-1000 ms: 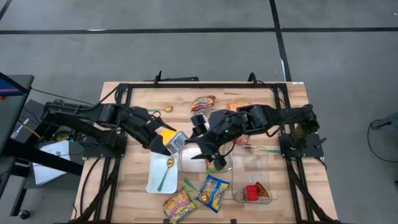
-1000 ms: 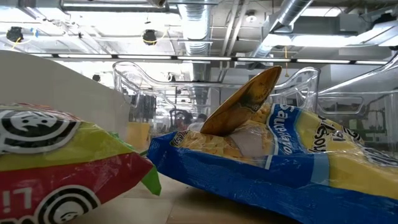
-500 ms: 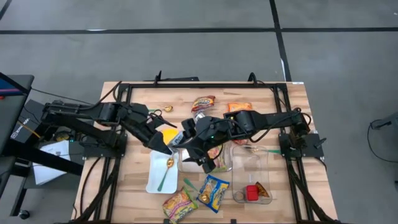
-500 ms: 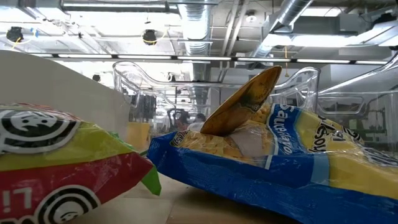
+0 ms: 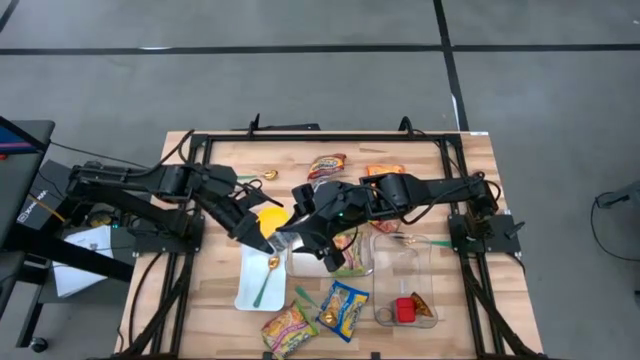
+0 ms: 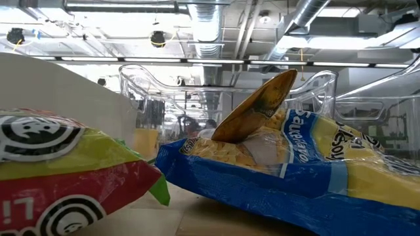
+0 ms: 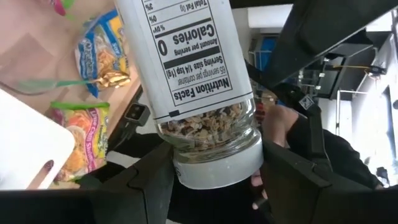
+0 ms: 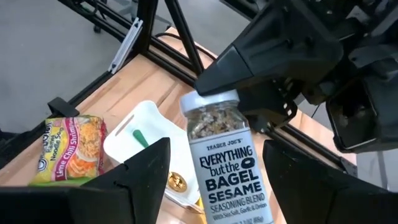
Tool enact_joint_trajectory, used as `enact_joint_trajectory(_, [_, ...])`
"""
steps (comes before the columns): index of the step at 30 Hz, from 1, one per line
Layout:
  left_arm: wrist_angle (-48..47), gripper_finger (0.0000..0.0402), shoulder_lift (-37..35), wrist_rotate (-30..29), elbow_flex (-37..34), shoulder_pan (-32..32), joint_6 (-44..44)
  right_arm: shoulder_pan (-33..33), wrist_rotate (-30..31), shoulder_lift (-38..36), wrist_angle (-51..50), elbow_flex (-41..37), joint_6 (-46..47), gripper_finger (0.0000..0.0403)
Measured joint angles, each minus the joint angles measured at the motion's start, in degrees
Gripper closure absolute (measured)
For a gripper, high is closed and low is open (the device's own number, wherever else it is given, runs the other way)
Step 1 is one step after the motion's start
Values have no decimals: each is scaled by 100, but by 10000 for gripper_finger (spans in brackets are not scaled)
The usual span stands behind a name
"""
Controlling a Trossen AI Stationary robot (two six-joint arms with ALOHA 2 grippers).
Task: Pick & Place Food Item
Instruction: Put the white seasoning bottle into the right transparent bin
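Two hands meet: the right hand (image 5: 292,231), fingers spread, has moved in around the jar (image 8: 227,163) pinched by the left hand (image 5: 262,236). A tray (image 5: 262,281) lies below.

Materials near my claw

My fingers (image 7: 155,186) are matt black plastic; the jar (image 8: 227,162) is clear glossy glass with a paper label; the table (image 5: 215,300) is pale smooth wood; the noodle packet (image 8: 68,149) is shiny foil.

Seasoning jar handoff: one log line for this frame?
phase: handover | left gripper: shut on seasoning jar lid end | right gripper: open around jar | rectangular white plate: below
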Motion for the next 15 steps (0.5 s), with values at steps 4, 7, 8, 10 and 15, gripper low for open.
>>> enact_joint_trajectory(4, [-24,203,0,20,0,0,-80,-38,0,0,0,-1,-74,152])
enact_joint_trajectory(7, [-23,203,0,64,0,0,-103,-100,-36,0,-4,-1,-87,152])
enact_joint_trajectory(8, [-24,203,0,70,0,0,-103,-117,-42,0,-2,-1,-90,152])
enact_joint_trajectory(10, [-25,203,0,84,0,0,-118,-116,-79,0,5,-1,-99,152])
enact_joint_trajectory(15, [-23,203,1,94,0,-5,-121,-58,-313,-13,10,-1,218,152])
